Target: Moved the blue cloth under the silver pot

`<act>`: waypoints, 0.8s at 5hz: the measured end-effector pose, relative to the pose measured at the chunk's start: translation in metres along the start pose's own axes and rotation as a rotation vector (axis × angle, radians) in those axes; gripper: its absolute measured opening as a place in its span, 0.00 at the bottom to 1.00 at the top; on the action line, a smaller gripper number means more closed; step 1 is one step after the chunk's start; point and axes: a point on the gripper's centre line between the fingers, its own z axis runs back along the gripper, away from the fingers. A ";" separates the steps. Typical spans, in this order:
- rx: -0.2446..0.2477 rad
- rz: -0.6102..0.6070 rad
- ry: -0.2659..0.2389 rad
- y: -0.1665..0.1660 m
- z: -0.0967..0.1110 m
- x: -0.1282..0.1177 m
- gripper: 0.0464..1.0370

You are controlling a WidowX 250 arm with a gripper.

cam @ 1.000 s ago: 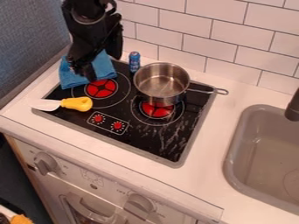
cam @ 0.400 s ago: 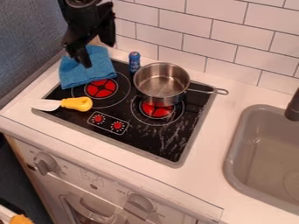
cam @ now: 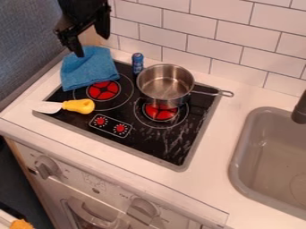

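Observation:
The black gripper [cam: 91, 44] hangs over the back edge of the cloth, at the upper left, with its two fingers apart and nothing between them. The blue cloth [cam: 90, 71] lies bunched on the stove's back left corner, just behind the left red burner. To its right, the silver pot [cam: 165, 85] stands upright over the right burner, its handle pointing right. Cloth and pot are apart.
A blue can [cam: 137, 63] stands between cloth and pot. A knife with a yellow handle [cam: 78, 106] lies at the stove's left front. The grey sink [cam: 239, 172] is at right, and a tiled wall [cam: 227, 42] rises behind.
The gripper has shifted back and slightly left, away from the cloth, uncovering more of it. Pot, can and knife have stayed where they were.

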 end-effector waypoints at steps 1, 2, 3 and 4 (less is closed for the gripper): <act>0.023 -0.008 0.012 -0.005 -0.021 0.009 0.96; 0.058 -0.011 0.027 -0.002 -0.043 0.018 0.96; 0.072 0.001 0.039 0.003 -0.059 0.021 0.96; 0.084 0.002 0.049 0.006 -0.071 0.018 0.96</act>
